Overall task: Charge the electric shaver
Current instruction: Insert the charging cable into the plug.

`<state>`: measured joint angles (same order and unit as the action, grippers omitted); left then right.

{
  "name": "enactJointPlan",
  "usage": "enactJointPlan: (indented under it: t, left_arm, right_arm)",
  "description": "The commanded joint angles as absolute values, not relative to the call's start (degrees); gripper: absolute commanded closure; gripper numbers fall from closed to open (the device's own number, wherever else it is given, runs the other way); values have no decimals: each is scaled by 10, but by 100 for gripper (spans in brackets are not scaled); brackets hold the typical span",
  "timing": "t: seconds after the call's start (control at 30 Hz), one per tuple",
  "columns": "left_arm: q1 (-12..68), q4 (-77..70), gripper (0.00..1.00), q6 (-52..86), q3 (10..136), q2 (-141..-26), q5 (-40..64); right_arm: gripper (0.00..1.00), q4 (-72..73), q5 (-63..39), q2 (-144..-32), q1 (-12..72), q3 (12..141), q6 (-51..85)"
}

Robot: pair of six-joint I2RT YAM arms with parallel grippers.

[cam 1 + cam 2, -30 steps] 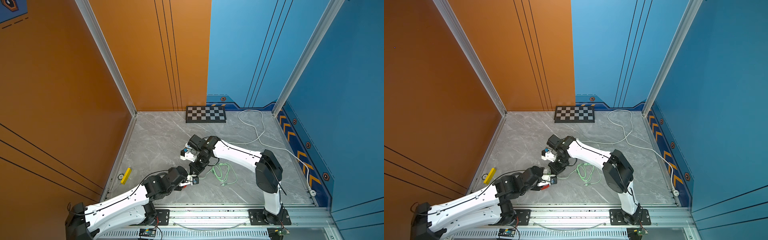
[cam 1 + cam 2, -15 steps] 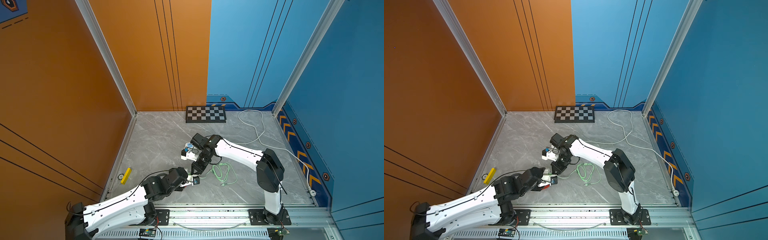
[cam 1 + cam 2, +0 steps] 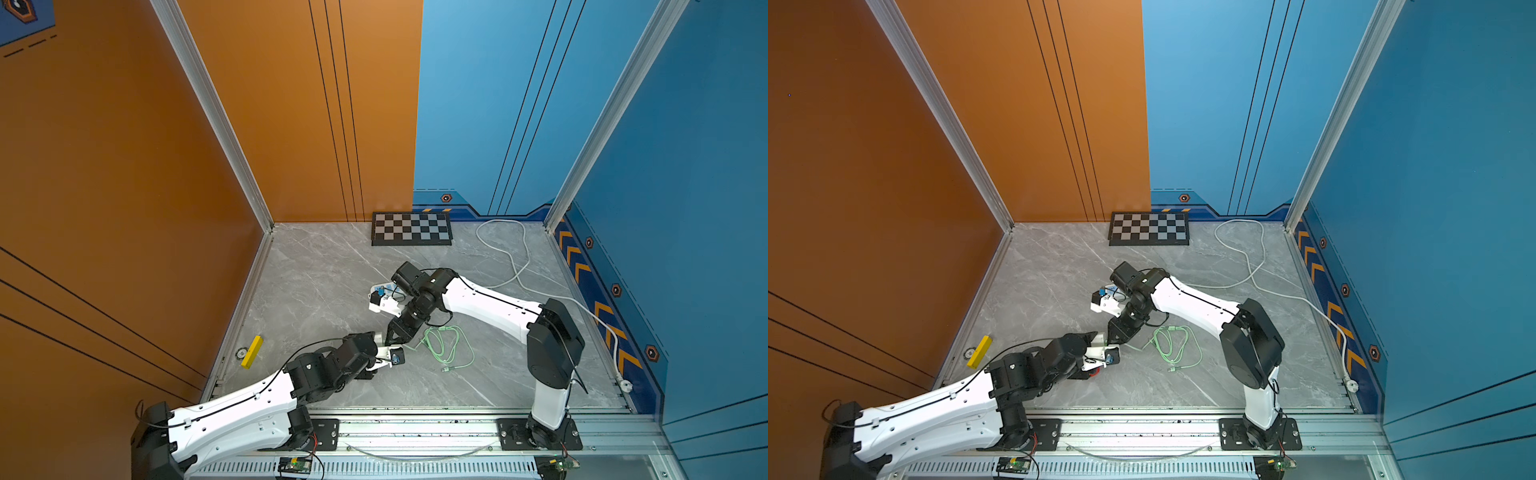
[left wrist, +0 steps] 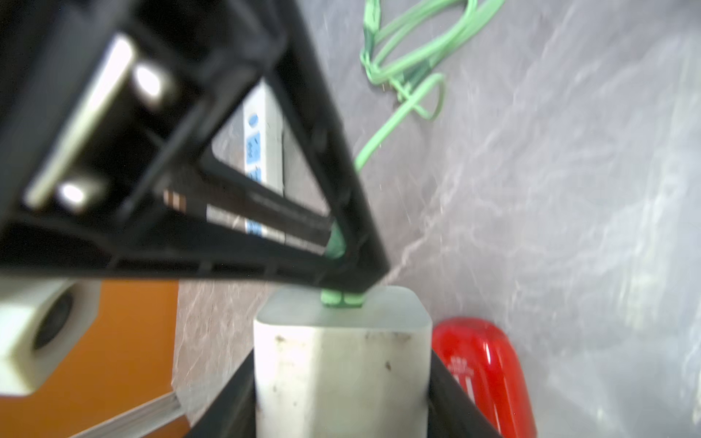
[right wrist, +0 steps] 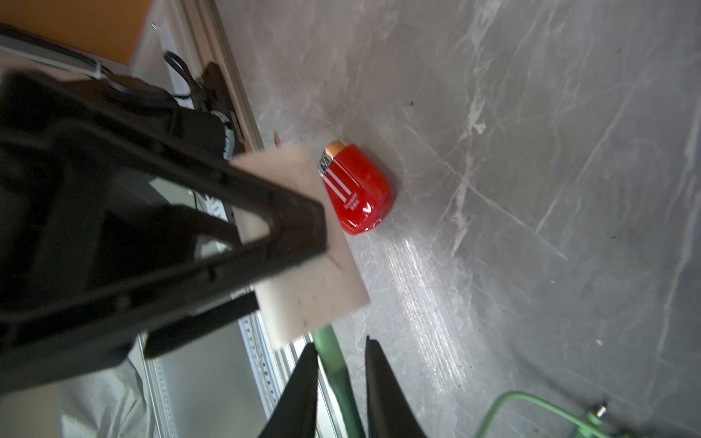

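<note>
Glossy red electric shaver (image 5: 356, 189), copper-headed; left gripper (image 4: 341, 398) clamps charger (image 4: 341, 356); right gripper (image 5: 341, 343) parted around green cable (image 5: 335, 368)

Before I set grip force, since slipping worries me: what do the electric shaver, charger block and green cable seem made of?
Electric shaver: likely glossy red plastic, sharp highlights; metallic-looking head end. Charger block: matte white plastic, apparently, with dark scuff specks. Green cable: probably soft rubbery sheath, lying in loose loops.
</note>
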<state>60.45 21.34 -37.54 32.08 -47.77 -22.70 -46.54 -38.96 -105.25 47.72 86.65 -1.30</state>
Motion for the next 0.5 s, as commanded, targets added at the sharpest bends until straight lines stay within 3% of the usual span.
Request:
enactJointPlan:
  t: [0.0,0.3,0.47]
  left_arm:
    - [635,46,100,-354,324,-447,-136]
    - [599,-28,100,-306,277,-463,-170]
    - [562,-72,100,-256,264,-468,-194]
  right_arm:
    - [64,-306,-335,-986,423,826,24]
    - [55,-320,-274,-772,324,701,66]
    - [52,-356,-202,-647,330,667,89]
